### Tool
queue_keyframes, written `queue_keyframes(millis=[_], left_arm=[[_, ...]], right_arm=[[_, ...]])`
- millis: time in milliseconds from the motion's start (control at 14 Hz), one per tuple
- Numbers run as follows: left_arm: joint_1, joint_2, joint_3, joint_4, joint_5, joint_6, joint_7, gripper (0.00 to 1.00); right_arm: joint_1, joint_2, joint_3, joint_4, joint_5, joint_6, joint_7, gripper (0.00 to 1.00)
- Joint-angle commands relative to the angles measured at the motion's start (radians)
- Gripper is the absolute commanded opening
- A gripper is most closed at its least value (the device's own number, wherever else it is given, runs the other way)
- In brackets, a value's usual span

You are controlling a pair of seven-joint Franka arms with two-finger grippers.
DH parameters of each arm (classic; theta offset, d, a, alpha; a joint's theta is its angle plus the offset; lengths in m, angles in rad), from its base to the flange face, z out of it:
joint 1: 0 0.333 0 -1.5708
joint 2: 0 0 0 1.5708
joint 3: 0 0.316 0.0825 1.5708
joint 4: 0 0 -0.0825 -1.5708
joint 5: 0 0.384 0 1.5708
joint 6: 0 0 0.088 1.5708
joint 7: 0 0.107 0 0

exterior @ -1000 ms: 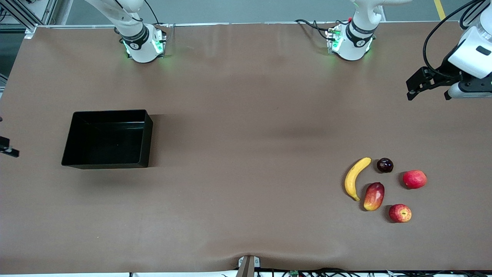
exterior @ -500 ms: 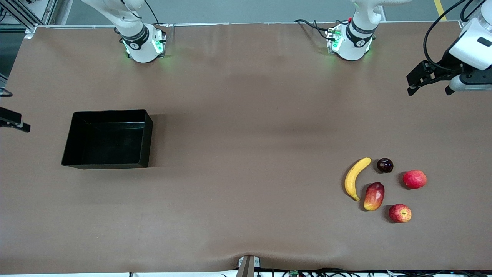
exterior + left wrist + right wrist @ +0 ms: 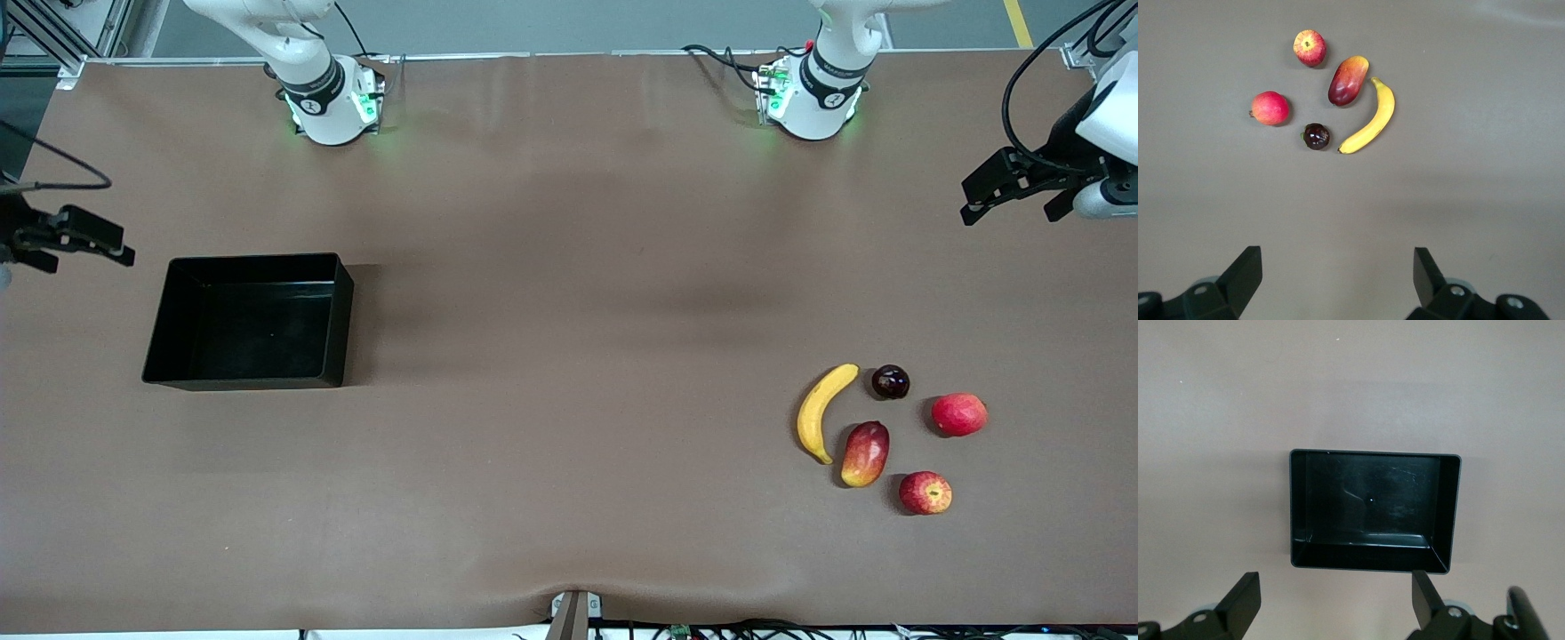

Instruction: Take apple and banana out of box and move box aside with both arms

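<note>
Your left end effector (image 3: 1013, 194) hangs in the air over the bench (image 3: 569, 356) at the left arm's end. Its fingers (image 3: 1245, 273) are spread wide and hold nothing. Your right end effector (image 3: 84, 240) hangs over the right arm's end of the bench, just beside the box (image 3: 251, 320). Its fingers (image 3: 1245, 597) are spread wide too, and it holds nothing.

The black box sits flat on the bench with nothing in it.

All the fruits lie together toward the left arm's end, well apart from the box. The yellow banana (image 3: 822, 411) lies beside the mango (image 3: 865, 453). The small apple (image 3: 925, 492) with yellow streaks is the fruit nearest to the front camera. The plain red fruit (image 3: 958, 414) sits farther from the front camera than the apple. A small dark fruit (image 3: 890, 381) sits just by the tip of the banana.
</note>
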State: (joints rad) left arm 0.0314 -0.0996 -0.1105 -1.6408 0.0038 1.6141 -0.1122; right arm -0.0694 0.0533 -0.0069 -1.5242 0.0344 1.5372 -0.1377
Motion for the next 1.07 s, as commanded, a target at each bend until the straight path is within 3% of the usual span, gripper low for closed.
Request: queue_keyframes(millis=[0,357,571,1000], left_arm=[[0.005,-0.011,-0.005,-0.008,-0.007,-0.002,0.008,1.0],[0.005,-0.011,-0.009,-0.008,-0.007,-0.003,0.008,1.0],[0.005,-0.011,-0.009,-0.007,-0.007,-0.008,0.008,1.0],[0.005,-0.009,-0.011,-0.007,-0.007,-0.01,0.009,1.0]], right_arm=[[-0.015,-0.093,-0.008,-0.115,-0.018,0.087,-0.084,1.0],[-0.032,-0.101,-0.012,-0.117,-0.027,0.032,-0.048,1.0],[-0.004,-0.09,-0.001,-0.068,-0.063,0.029,-0.045,1.0],[0.002,-0.084,-0.001,-0.001,-0.053,0.012,-0.043,1.0]])
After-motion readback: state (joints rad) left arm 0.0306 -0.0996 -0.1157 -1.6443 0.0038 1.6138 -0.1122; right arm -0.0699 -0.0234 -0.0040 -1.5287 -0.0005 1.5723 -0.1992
